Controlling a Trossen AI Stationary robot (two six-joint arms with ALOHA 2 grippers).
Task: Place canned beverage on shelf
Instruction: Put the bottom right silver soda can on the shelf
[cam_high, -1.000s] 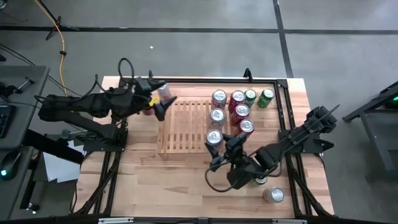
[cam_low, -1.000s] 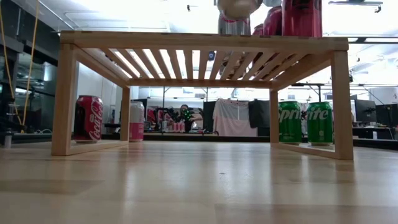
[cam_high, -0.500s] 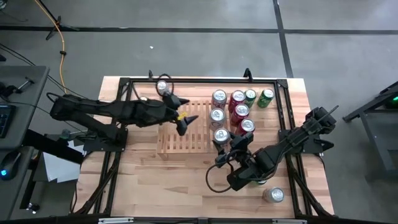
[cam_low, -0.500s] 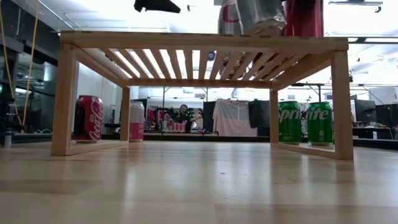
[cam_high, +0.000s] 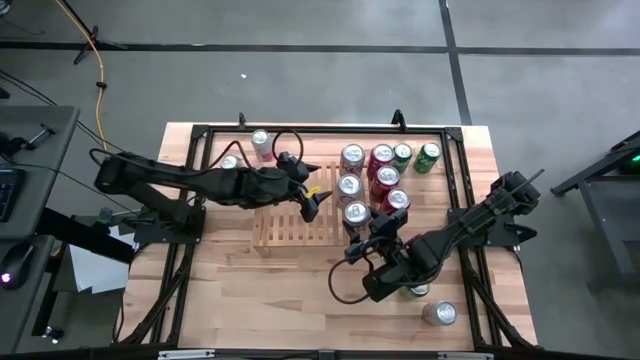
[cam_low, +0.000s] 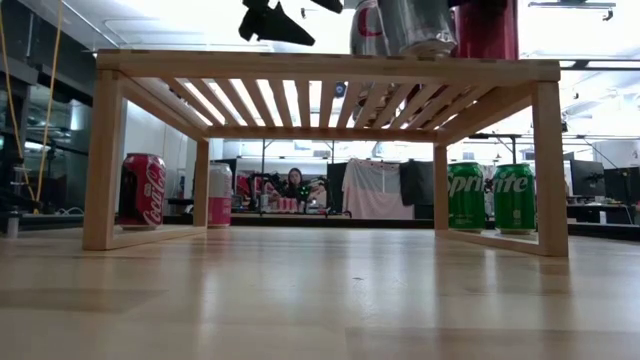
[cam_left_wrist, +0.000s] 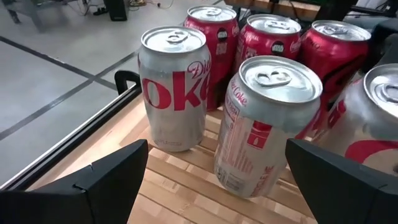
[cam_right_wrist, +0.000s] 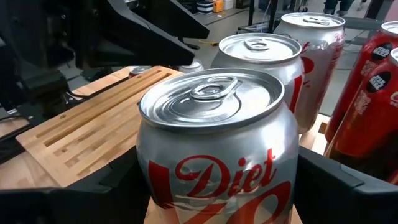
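Observation:
The shelf (cam_high: 290, 205) is a low slatted rack of light wood in the middle of the table. Several silver and red cans (cam_high: 381, 170) stand on its right part. My right gripper (cam_high: 368, 226) reaches in from the near right and is shut on a silver Diet Coke can (cam_right_wrist: 217, 143) at the near end of the silver row (cam_high: 355, 213). My left gripper (cam_high: 312, 200) hovers open and empty above the shelf's middle (cam_low: 275, 20). Its fingers point at the silver cans (cam_left_wrist: 267, 124). My right gripper pinches the Diet Coke can's side wall (cam_right_wrist: 149, 180) between its two fingers (cam_right_wrist: 93, 193), one on each side. The fingers come nearly level from the table's near right. The can stands top up with its base low over the slats (cam_low: 425, 45); whether it rests there I cannot tell.
Two green Sprite cans (cam_high: 415, 154) stand on the table behind the shelf's right end. A red Coca-Cola can (cam_low: 143, 190) and a pink-and-white can (cam_low: 220, 195) stand behind its left end. One silver can (cam_high: 438, 313) stands near the front right. The shelf's left slats are bare.
My left gripper has swung from the cans at the table's far left toward the right and near side. It has sunk over the shelf and stayed open. My right gripper has rolled its wrist and brought the Diet Coke can down toward the slats.

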